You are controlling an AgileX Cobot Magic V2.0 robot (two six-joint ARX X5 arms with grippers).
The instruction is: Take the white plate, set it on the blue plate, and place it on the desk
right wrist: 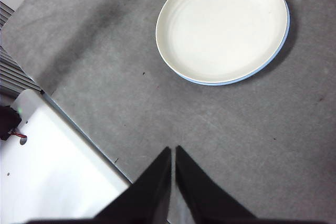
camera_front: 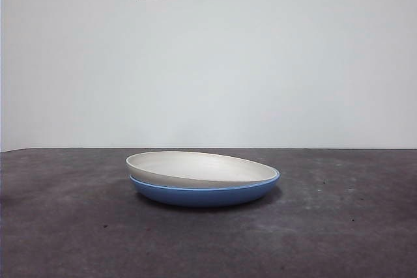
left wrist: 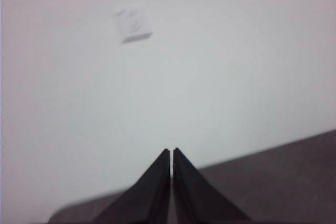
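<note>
We see the white plate (camera_front: 195, 168) sitting inside the blue plate (camera_front: 205, 194) on the dark grey table (camera_front: 65, 226), and it isn't seated flat: in the front view its left rim rides higher than the right, so it leans toward the right. From the right wrist view the blue rim peeks out along only one side of the white one, so the stack is off-centre.

Both arms are away from the plates. The left claw (left wrist: 171, 153) is clenched, jaws pressed tip to tip on nothing, aimed at the pale wall with its socket (left wrist: 134, 24). The right claw (right wrist: 172, 151) is clenched and empty too, hovering over bare table well apart from the stack.

We judge the stacking step looks done; what remains, as we read it, is getting the white plate back onto the table. Here's where it could slip. The rim is thin and shallow, so a claw arriving shut, or pinching too little lip, may simply push the plate round inside the glossy blue one. A lift from the low side could drag the blue plate along or tip both. And with that tilt, a nudge may send the white plate sliding off.
</note>
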